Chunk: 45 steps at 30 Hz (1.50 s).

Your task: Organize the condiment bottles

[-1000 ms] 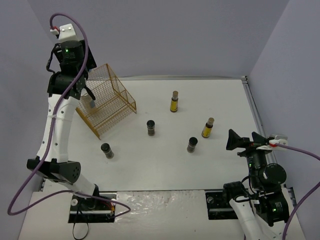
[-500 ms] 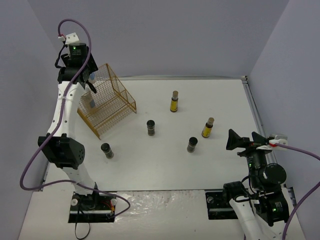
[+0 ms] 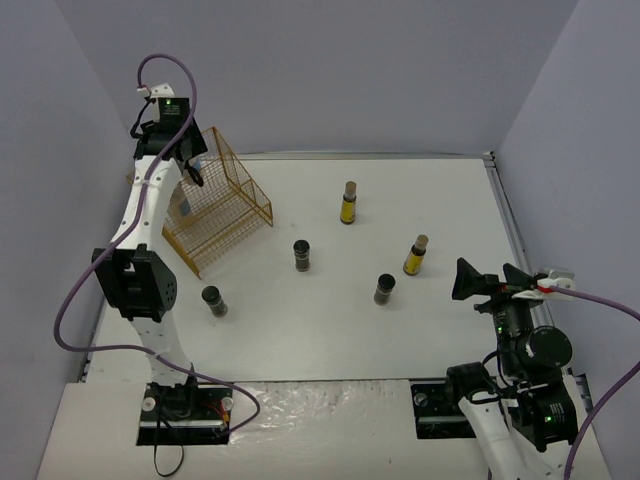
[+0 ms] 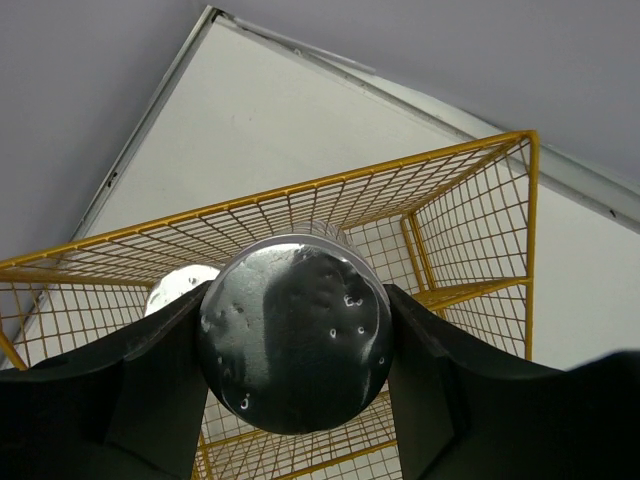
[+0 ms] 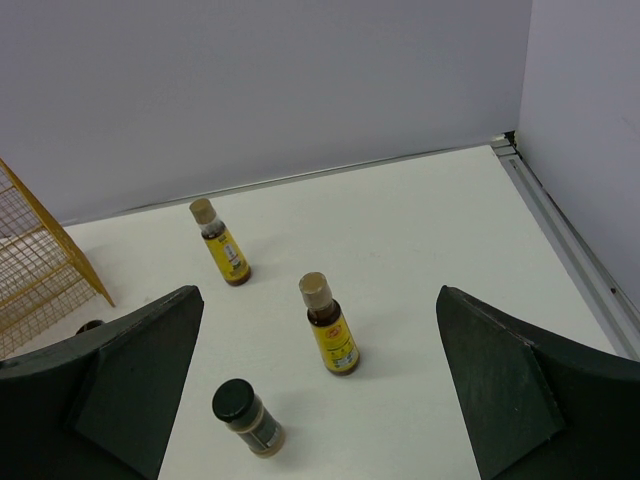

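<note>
My left gripper (image 3: 189, 168) is shut on a wide silver-lidded bottle (image 4: 293, 333), held above the gold wire rack (image 3: 228, 203). The lid faces the left wrist camera between both fingers (image 4: 150, 400). A second silver-lidded white bottle (image 3: 183, 207) stands inside the rack, and its lid (image 4: 180, 288) shows behind the held one. On the table stand two slim yellow tan-capped bottles (image 3: 348, 204) (image 3: 416, 256) and three dark black-capped jars (image 3: 301, 255) (image 3: 384, 289) (image 3: 213, 301). My right gripper (image 3: 490, 282) hangs open at the right, apart from all of them.
The rack's open front faces the table's middle; its wire wall (image 4: 480, 200) is close under the held bottle. Grey walls close the back and both sides. A raised rail (image 5: 570, 250) runs along the table's right edge.
My left arm has come down and to the right with the silver-lidded bottle, now over the rack's rear. The right arm has not moved.
</note>
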Each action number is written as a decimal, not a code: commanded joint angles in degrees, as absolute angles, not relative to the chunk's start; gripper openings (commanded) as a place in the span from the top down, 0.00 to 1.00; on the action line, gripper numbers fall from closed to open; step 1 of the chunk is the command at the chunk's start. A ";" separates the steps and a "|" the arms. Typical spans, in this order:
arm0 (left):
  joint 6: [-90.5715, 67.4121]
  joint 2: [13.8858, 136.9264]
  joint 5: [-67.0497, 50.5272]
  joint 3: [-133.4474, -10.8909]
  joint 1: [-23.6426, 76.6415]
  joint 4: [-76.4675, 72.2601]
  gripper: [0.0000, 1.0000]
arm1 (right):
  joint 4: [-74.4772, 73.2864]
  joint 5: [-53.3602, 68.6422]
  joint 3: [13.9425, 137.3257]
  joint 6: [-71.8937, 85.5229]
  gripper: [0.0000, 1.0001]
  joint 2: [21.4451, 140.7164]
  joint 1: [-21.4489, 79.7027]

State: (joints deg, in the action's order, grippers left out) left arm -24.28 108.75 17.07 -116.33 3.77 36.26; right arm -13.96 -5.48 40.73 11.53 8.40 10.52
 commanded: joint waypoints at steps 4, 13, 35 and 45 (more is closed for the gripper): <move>-25.30 110.35 18.59 -120.35 3.65 34.44 0.77 | -9.05 -4.93 40.87 10.72 0.00 10.07 10.46; -26.76 114.02 17.58 -121.16 3.23 36.04 0.55 | -9.05 -4.90 40.78 10.81 0.00 9.69 10.46; -26.54 109.72 10.86 -123.64 3.16 39.25 0.06 | -9.05 -5.71 41.19 11.14 0.00 10.23 10.46; -22.63 95.73 -11.63 -113.15 4.21 35.69 0.03 | -13.25 -0.63 49.67 11.44 0.00 25.60 10.46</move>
State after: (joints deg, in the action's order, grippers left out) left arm -25.72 105.25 1.83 -117.86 3.27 40.26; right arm -15.28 -4.15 44.34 11.55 16.34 10.52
